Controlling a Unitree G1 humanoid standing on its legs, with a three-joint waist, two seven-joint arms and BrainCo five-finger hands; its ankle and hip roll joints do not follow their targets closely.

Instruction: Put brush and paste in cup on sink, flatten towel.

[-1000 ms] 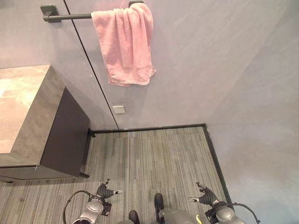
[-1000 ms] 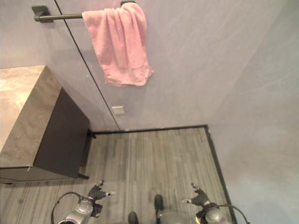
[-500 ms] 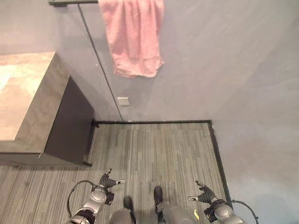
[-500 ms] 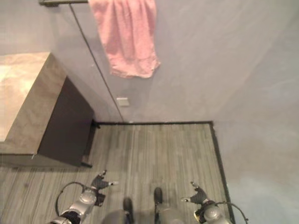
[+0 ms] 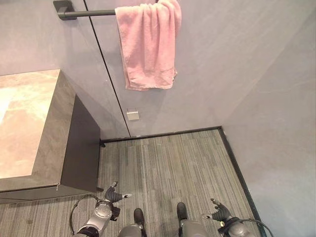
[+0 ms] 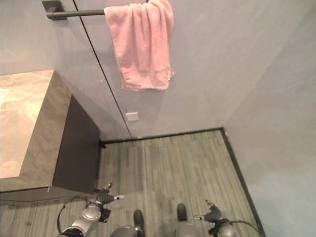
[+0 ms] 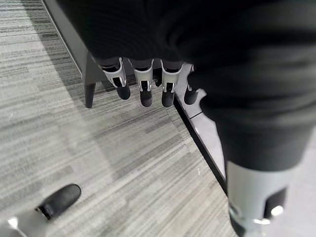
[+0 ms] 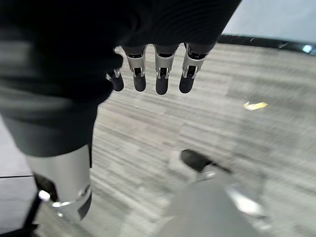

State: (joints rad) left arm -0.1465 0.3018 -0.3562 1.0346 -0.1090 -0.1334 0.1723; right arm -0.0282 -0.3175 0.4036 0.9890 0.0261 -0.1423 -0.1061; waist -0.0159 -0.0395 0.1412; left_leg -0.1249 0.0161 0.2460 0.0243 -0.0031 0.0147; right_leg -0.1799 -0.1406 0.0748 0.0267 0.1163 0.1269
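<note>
At 9 o'clock in the left eye view stands the stone-topped vanity counter with a dark cabinet front (image 5: 29, 128). The left hand (image 5: 112, 195) hangs low at 7 o'clock above the grey striped carpet floor (image 5: 168, 158), near the cabinet's lower corner; its fingers (image 7: 143, 86) are straight and relaxed, holding nothing. At 12 o'clock the pink terry towel (image 5: 148, 47) hangs bunched over the dark metal wall rail (image 5: 84, 13), well apart from both hands. A small white wall plate (image 5: 132, 115) sits below the towel. The right hand (image 5: 220, 214) hangs at 5 o'clock, fingers (image 8: 160, 74) straight, empty.
</note>
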